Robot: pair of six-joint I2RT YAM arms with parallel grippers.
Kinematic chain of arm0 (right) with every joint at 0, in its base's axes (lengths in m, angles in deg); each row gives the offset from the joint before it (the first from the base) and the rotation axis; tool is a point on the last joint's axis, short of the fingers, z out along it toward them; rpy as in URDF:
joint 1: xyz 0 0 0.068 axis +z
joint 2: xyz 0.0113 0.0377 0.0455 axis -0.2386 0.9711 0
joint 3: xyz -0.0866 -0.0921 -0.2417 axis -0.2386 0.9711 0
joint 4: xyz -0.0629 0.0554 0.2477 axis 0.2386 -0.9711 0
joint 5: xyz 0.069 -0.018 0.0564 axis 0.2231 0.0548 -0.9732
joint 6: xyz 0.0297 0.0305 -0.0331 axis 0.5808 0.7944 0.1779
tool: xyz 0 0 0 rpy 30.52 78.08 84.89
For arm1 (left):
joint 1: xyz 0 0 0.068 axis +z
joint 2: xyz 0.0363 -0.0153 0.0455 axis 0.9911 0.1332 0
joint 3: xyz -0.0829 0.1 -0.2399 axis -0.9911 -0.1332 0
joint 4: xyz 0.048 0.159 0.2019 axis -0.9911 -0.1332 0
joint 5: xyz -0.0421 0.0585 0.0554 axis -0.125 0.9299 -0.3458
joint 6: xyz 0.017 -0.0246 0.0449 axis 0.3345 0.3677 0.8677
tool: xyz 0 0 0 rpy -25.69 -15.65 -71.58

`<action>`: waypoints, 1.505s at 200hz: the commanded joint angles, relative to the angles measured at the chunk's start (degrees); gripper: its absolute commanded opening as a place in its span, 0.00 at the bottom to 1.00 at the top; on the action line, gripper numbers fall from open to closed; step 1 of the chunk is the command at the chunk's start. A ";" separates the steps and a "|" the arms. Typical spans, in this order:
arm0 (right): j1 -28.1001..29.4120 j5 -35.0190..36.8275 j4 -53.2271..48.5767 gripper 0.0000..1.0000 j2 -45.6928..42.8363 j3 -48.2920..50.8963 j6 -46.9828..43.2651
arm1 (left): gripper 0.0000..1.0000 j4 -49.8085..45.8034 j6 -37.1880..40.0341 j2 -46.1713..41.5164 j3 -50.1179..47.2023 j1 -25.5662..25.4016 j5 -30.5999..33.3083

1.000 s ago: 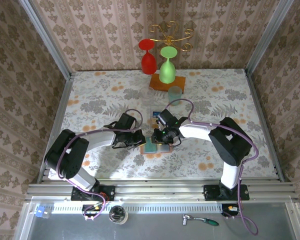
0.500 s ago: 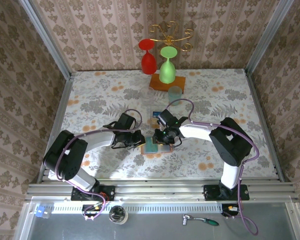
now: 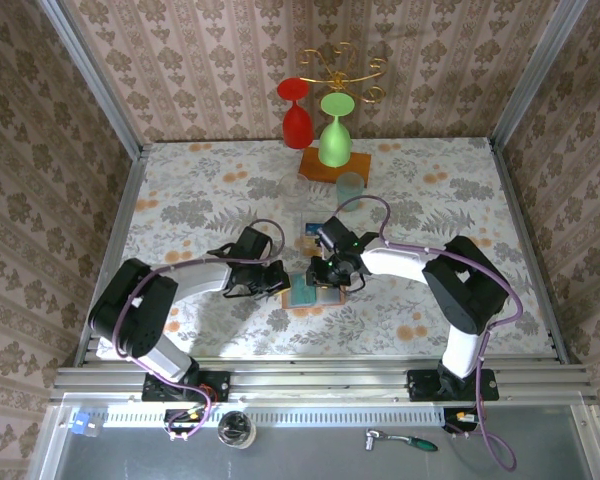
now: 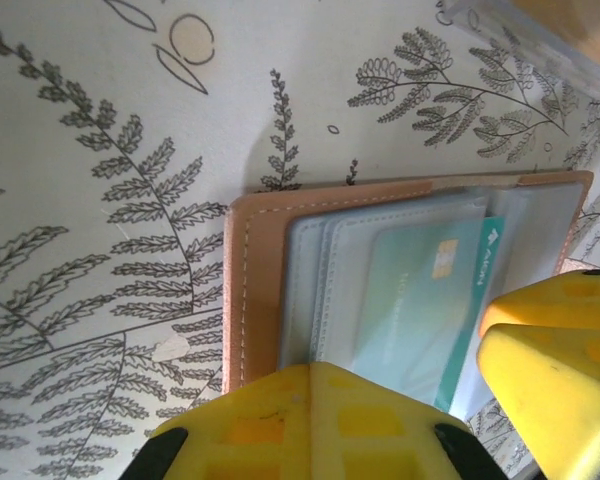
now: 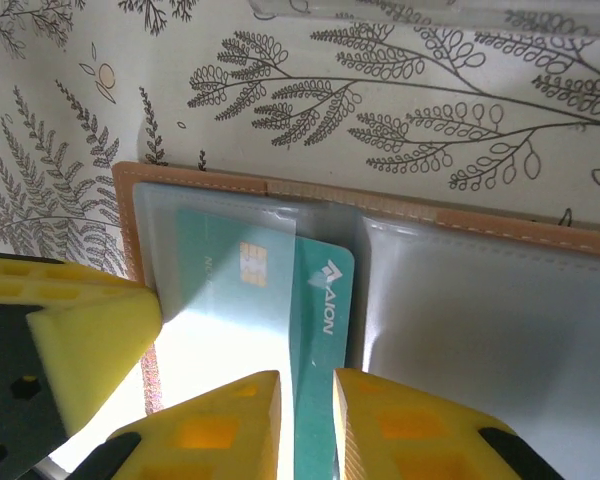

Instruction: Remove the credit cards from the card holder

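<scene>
Card holder (image 3: 302, 296): laid open on the table (image 3: 200, 200), between the left gripper (image 3: 280, 282) and the right gripper (image 3: 330, 280).
Credit card (image 5: 320, 300): tucked in the holder's left half, projecting toward the fold.
Wooden block (image 3: 320, 166): set far, well apart.

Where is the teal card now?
Right wrist view: the teal card pokes from the card holder's left-hand pocket, its near end between the right gripper's fingertips.

White lettering on the teal credit card (image 5: 323, 300) reads roughly "AION", beside a triangular mark; smaller print is blurred.
</scene>
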 commanded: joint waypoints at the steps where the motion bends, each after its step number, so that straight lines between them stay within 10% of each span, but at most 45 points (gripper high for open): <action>1: -0.46 1.59 -2.03 0.23 -2.12 -0.66 -0.77 | 0.08 -0.62 0.77 1.18 0.64 0.20 -0.09; 301: -1.96 -4.08 4.53 0.24 -0.48 4.41 2.10 | 0.05 -2.55 -0.13 1.46 1.86 -1.38 0.25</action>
